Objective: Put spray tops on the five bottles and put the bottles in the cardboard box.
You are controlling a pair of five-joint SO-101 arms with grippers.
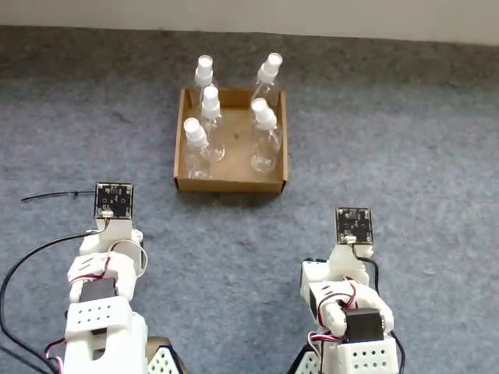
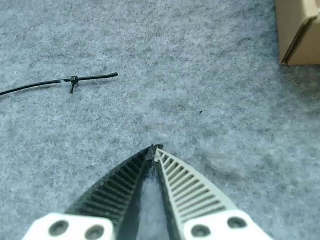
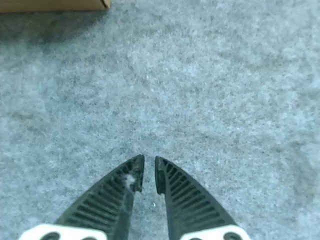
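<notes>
Grey carpet (image 1: 405,140) is spread over the whole working surface, with a pale strip of wall (image 1: 351,14) at 12 o'clock. Toward 12 o'clock on this surface, five clear bottles (image 1: 265,144) are gathered upright, and a white spray top (image 1: 195,131) is seen on every one. All five are judged to be inside the cardboard box (image 1: 230,185), though the bases of the two at its far wall cannot be made out. The task is therefore judged to be essentially complete, with only a clean withdrawal left. That step is best done by keeping both arms low and well back from the box, so that no wall is nudged and no bottle is tipped; the seating of each top should be checked before the job is called finished. At 7 o'clock the left gripper (image 2: 152,149) is held over bare carpet with its jaws pressed together at the tips, nothing between them. At 5 o'clock the right gripper (image 3: 149,172) is held likewise, its jaws drawn all but together with a thin slit left, also empty. Both are well apart from the box. One black cable tie (image 1: 47,195) lies at 9 o'clock. Counted: five bottles, five spray tops, one box, two grippers.
</notes>
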